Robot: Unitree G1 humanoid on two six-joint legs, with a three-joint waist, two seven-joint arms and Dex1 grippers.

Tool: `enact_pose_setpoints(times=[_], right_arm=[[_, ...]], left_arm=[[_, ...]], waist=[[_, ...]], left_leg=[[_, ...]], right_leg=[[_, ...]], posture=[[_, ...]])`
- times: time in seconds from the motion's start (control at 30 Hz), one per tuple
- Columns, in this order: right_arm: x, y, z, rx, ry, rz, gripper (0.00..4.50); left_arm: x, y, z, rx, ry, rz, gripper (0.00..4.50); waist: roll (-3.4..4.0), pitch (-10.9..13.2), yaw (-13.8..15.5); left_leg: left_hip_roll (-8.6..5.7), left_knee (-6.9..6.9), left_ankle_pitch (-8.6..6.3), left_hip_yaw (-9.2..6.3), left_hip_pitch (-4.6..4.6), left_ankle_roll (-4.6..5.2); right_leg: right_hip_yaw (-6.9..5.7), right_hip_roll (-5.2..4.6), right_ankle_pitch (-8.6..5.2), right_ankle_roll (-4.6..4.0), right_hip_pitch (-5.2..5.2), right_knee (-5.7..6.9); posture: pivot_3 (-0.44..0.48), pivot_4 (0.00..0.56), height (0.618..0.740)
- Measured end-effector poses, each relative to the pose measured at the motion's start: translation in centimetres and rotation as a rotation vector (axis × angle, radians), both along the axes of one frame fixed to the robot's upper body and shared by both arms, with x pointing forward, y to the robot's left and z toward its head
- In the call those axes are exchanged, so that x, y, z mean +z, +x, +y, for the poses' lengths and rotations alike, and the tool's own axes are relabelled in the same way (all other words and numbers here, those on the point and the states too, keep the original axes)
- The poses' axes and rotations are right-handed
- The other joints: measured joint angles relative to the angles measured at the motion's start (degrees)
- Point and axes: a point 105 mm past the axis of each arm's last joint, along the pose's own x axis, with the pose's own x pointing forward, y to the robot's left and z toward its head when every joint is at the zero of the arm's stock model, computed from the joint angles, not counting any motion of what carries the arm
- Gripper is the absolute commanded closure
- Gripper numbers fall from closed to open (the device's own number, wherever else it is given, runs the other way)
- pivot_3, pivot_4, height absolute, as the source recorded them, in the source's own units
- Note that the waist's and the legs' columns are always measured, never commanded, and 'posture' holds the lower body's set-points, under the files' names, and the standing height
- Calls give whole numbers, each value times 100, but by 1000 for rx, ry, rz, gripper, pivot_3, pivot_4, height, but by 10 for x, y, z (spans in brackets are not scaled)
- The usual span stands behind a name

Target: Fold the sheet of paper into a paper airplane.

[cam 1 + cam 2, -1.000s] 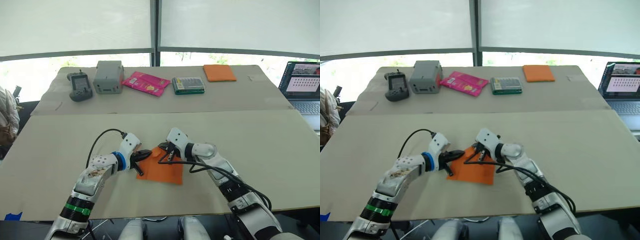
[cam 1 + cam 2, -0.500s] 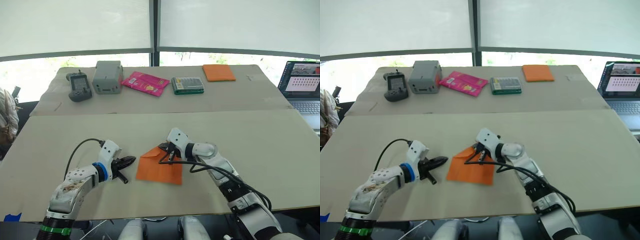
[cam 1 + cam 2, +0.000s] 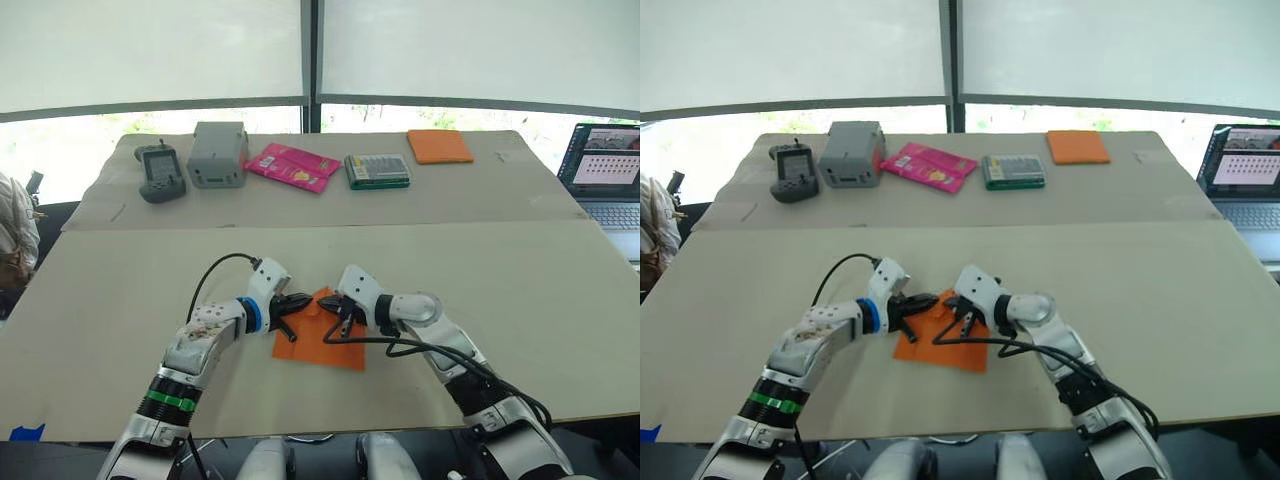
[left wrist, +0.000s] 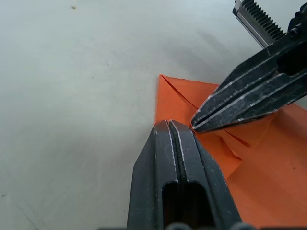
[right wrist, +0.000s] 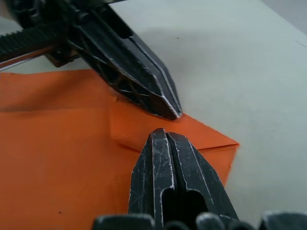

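Both the left gripper (image 4: 169, 125) and right gripper (image 5: 160, 133), clenched, press the thin orange creased sheet of paper (image 3: 322, 342) onto the grey desk (image 3: 520, 290), likely sharpening the folded corner.

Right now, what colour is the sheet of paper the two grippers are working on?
Bright orange. The sheet of paper shows best in the right wrist view.

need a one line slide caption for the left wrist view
Left end effector, fingers shut, meets the right end effector tip to tip over a folded corner of the orange sheet of paper on the table.
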Motion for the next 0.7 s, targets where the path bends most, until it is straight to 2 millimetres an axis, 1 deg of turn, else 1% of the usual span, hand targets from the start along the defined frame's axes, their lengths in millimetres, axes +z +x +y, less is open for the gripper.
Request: enact_pose_setpoints(times=[0.23, 0.4, 0.47, 0.63, 0.67, 0.7], right_arm=[[2, -5, 1, 110, -94, -29, 4500], [3, -8, -4, 135, -131, -16, 4500], [5, -11, -9, 129, -134, -14, 4500], [9, -16, -19, 60, -45, 70, 4500], [13, -17, -22, 43, -16, 84, 4500], [22, -18, -27, 24, 18, 88, 4500]], left_arm=[[0, 0, -2, -14, 16, -8, 4469], [1, -1, -5, -29, 18, -23, 4469], [1, -2, -7, -41, 11, -30, 4469], [1, -6, -16, -99, 0, -29, 4469], [1, -6, -18, -110, -1, -31, 4469], [1, -6, -21, -124, -2, -30, 4469]], waist=[[1, -4, 16], [0, -7, 29], [0, -7, 50], [0, -7, 85], [0, -6, 94], [0, -6, 103]], left_leg=[[-2, 2, 0, -1, -1, 0], [-2, 2, 0, -4, -1, 0], [-3, 3, 0, -5, -3, 0], [-5, 5, 0, -5, -17, 1], [-5, 6, 0, -5, -24, 1], [-5, 8, 0, -5, -30, 1]], right_leg=[[0, -1, 0, 1, 1, 0], [-2, -4, -1, 2, 5, -3], [-4, -5, -1, 3, 5, -5], [-4, -7, -1, 3, -8, -8], [-4, -7, -1, 3, -13, -7], [-4, -8, -1, 3, -19, -6]], posture=[[0, 150, 740], [0, 150, 740], [0, 150, 740], [0, 150, 740], [0, 150, 740], [0, 150, 740]])
